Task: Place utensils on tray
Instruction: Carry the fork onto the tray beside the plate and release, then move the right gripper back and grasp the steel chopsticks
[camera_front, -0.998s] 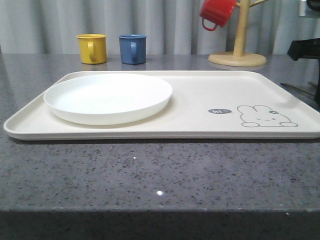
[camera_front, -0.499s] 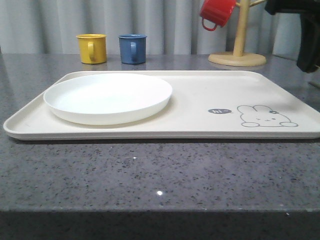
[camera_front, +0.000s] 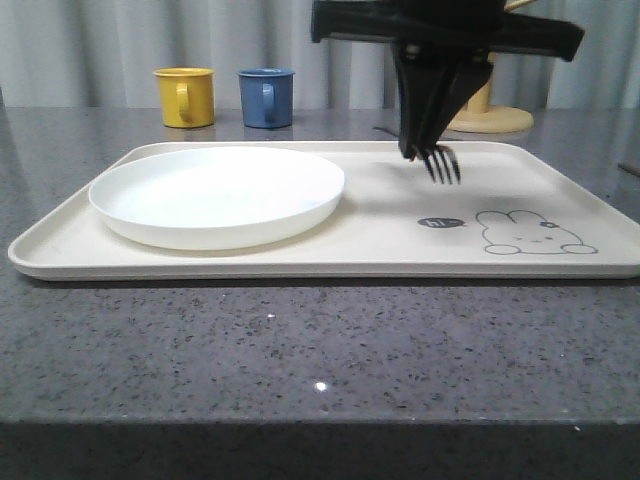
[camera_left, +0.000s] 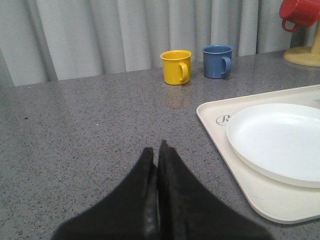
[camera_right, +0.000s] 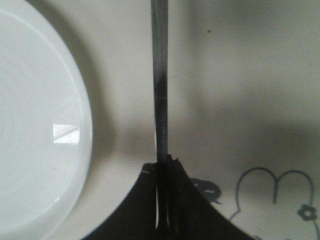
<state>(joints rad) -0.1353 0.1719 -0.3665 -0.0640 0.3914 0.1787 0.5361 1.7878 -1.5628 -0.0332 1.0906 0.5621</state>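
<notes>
Since half a second back, swung in from the far right edge: right claw (camera_front: 428, 150), now over the middle of the tray (camera_front: 380, 215), pinched tight on the fork (camera_front: 443, 163). Fork tines pointing down, hanging above the tray between the white plate (camera_front: 216, 192) and the rabbit drawing (camera_front: 533, 232), whether touching the surface not clear. Left claw (camera_left: 156, 162) pressed closed, empty, above the grey tabletop (camera_left: 90, 125) beside the tray's left end.
</notes>
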